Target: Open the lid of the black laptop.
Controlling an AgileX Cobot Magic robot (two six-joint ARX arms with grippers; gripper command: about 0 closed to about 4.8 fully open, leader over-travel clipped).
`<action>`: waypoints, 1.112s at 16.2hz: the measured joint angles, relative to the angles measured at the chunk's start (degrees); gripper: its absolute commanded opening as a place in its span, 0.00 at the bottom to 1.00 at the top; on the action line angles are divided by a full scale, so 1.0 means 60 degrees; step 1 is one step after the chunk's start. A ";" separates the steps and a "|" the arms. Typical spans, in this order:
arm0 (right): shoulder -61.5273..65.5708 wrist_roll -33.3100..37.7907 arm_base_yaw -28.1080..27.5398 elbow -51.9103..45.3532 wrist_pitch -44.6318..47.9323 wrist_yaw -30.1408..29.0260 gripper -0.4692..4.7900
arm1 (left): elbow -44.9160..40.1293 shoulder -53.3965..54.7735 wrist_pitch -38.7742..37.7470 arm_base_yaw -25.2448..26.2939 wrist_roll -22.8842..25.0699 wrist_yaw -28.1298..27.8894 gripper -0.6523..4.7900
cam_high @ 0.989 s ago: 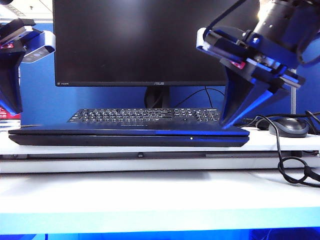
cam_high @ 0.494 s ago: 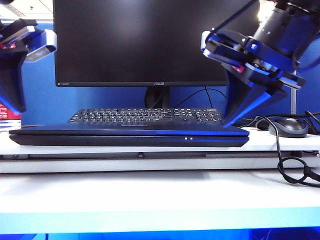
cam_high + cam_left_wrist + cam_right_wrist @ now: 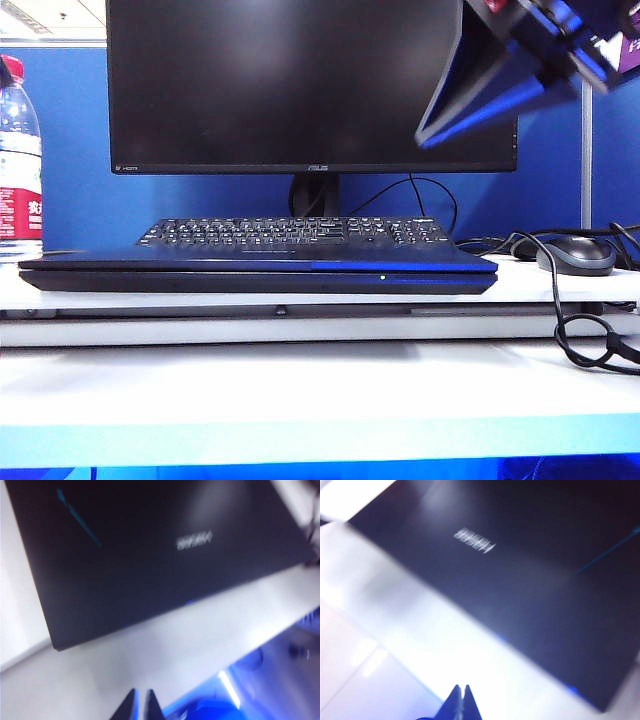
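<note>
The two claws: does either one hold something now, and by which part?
Nothing is held. The left claw and the right claw are both shut on nothing, up in the air off the closed laptop.

black laptop on table | keyboard behind it | monitor behind keyboard | mouse right | bottle left

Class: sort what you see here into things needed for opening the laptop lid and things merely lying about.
Needed: black laptop, lid shut; right gripper raised at upper right; left gripper above the desk.
Lying about: ASUS monitor, keyboard, mouse, water bottle.
</note>
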 measured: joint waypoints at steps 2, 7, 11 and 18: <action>0.0000 0.0382 0.0215 -0.0812 0.0925 0.0346 0.09 | -0.0922 -0.0503 0.0295 0.0000 -0.0426 0.0018 0.18; 0.0011 0.1202 0.1184 -0.3060 0.4054 0.1829 0.09 | -0.2342 -0.0674 0.1851 0.0000 -0.1876 -0.0743 0.18; 0.0007 0.1224 0.1173 -0.3453 0.5453 0.2455 0.09 | -0.3770 -0.0678 0.4269 -0.0047 -0.2532 -0.0801 0.18; 0.0055 0.0747 0.1100 -0.3570 0.5475 0.2659 0.09 | -0.5978 -0.0674 0.6921 -0.0047 -0.2790 -0.1060 0.18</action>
